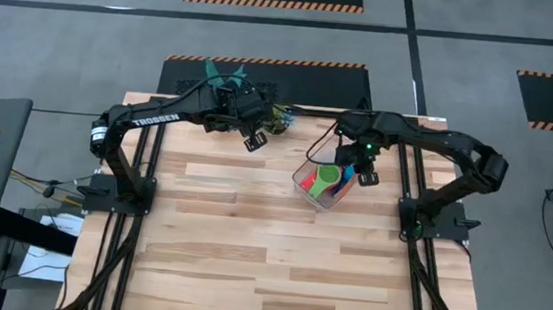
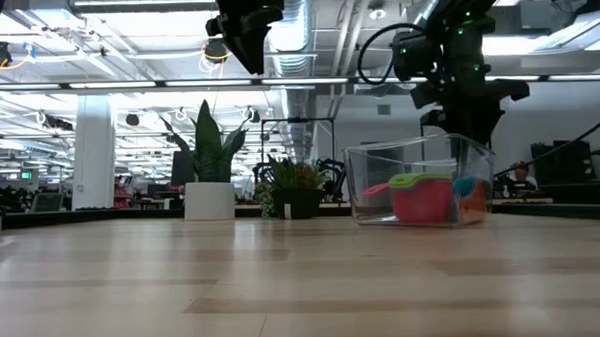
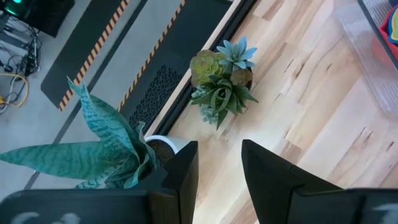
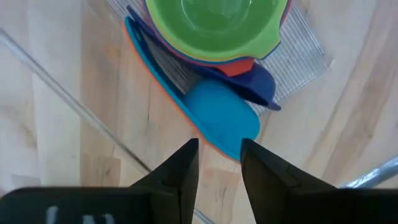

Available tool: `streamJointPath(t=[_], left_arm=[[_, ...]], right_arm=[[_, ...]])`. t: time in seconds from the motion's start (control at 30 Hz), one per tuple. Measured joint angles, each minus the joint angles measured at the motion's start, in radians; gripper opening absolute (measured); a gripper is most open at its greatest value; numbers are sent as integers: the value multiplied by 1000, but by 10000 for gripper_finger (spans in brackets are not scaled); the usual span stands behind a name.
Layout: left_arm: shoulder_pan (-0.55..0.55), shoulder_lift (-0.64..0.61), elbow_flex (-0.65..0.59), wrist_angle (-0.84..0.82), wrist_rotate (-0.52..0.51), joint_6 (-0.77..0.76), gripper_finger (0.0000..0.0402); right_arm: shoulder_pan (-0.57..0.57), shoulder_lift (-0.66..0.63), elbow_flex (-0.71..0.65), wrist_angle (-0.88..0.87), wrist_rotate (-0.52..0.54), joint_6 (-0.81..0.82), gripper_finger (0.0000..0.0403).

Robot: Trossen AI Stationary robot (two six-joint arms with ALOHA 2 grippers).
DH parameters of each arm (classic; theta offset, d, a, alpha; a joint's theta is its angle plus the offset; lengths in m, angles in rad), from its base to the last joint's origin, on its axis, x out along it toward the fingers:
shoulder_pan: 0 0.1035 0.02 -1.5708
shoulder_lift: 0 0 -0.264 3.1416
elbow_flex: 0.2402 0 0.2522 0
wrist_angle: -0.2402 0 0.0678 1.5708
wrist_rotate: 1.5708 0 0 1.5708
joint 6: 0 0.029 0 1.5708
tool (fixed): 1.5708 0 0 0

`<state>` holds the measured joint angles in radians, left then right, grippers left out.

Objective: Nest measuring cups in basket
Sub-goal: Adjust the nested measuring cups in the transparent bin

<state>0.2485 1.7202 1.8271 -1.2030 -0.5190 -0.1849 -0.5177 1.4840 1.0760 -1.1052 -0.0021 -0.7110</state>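
Observation:
The clear basket (image 1: 311,192) (image 2: 380,166) stands on the table right of centre, toward the far edge. Several measuring cups sit nested in it, with the green cup (image 1: 327,176) (image 4: 214,25) on top, over red (image 2: 421,202), orange (image 4: 239,67) and dark blue (image 4: 258,87) ones. A light blue cup (image 4: 221,118) lies beside the stack on the basket floor. My right gripper (image 1: 365,173) (image 4: 219,152) hovers open with a narrow gap above the basket, over the light blue cup. My left gripper (image 1: 254,141) (image 3: 219,168) waits open near the far edge, raised above the table.
Along the far edge stand a small succulent (image 3: 224,81) in a dark pot (image 2: 296,199) and a snake plant in a white pot (image 3: 158,144) (image 2: 211,200), both under and beyond my left gripper. Bare wood (image 1: 248,253) stretches toward the near edge.

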Motion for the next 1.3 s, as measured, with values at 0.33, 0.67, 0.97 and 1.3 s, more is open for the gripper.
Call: streamJointPath(t=[0.33, 0.67, 0.97, 1.3], left_arm=[[0, 0, 0, 0, 0, 17, 113], [0, 0, 0, 0, 0, 23, 113], [0, 0, 0, 0, 0, 23, 113], [0, 0, 0, 1, 0, 23, 113]], right_arm=[[-3, 10, 1, -16, 39, 2, 154], [11, 10, 0, -14, 47, -40, 160], [11, 10, -47, 18, 53, -42, 159], [11, 10, -91, 59, 54, -41, 158]])
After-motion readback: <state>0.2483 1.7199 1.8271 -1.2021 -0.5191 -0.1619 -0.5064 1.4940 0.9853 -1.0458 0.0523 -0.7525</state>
